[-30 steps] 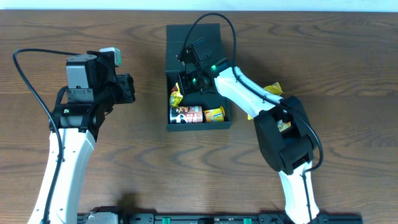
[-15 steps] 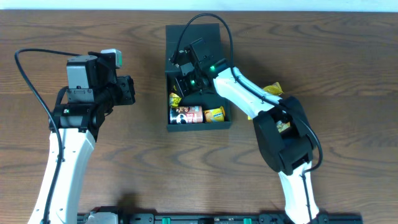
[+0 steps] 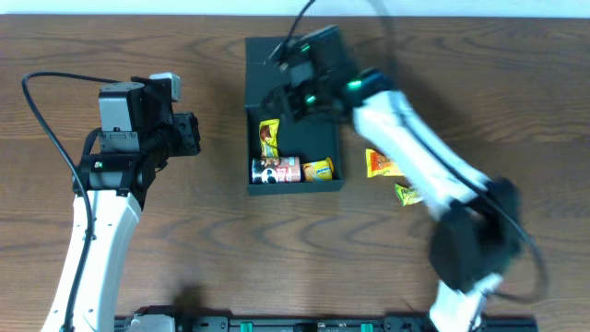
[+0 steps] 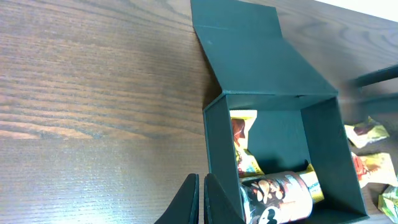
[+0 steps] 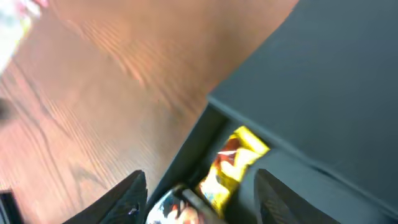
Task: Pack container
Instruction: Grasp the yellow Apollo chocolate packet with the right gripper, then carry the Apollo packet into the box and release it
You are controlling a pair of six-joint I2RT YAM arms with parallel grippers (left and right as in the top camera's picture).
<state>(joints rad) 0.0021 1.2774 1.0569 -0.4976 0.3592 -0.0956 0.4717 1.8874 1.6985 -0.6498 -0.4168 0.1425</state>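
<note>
The container (image 3: 330,138) is a dark teal square box in the table's middle, its flap lid (image 3: 277,51) lying open at the far side. Inside lie a yellow snack packet (image 3: 268,140) against the left wall, a printed can (image 3: 275,171) and a small yellow packet (image 3: 318,170) at the front. My right gripper (image 3: 288,100) hovers blurred over the container's far half. In the right wrist view that gripper (image 5: 205,199) stands open and empty, with the yellow packet (image 5: 233,162) below it. My left gripper (image 4: 202,202) is shut on nothing, just left of the container's wall (image 4: 217,155).
Three loose snack packets lie on the wood right of the container: an orange one (image 3: 380,164), a green-yellow one (image 3: 408,194) and a yellow one. The left arm (image 3: 129,138) stands over the table's left side.
My right gripper has opened. It has risen, and the arm has swung, uncovering the packets on the right. The left arm is still.
</note>
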